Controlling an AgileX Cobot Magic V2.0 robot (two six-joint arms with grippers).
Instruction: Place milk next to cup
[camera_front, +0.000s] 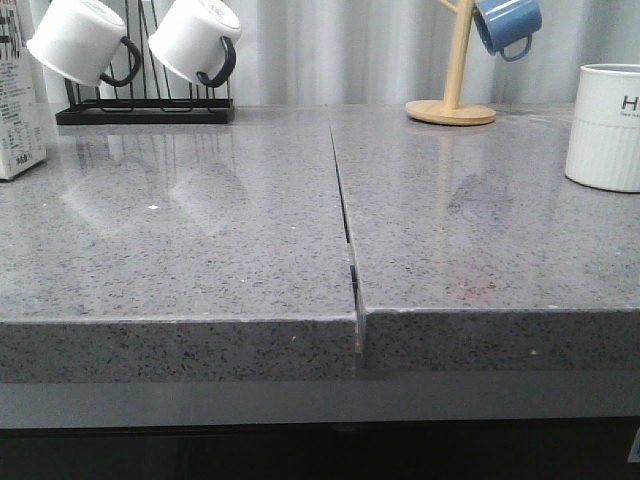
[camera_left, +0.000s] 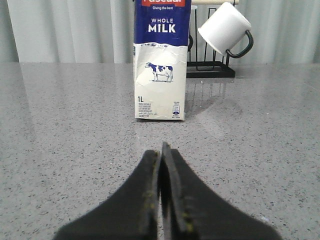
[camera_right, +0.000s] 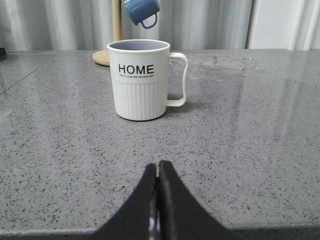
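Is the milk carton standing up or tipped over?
Upright: the milk stands on its base on the counter, its print level.

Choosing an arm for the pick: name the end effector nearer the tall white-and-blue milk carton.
Left. Left end effector faces the milk carton directly; right end effector faces the off-white ribbed HOME mug instead.

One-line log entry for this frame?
stage: pre-grasp | milk: upright, far left | cup: far right | left gripper: shut | right gripper: shut
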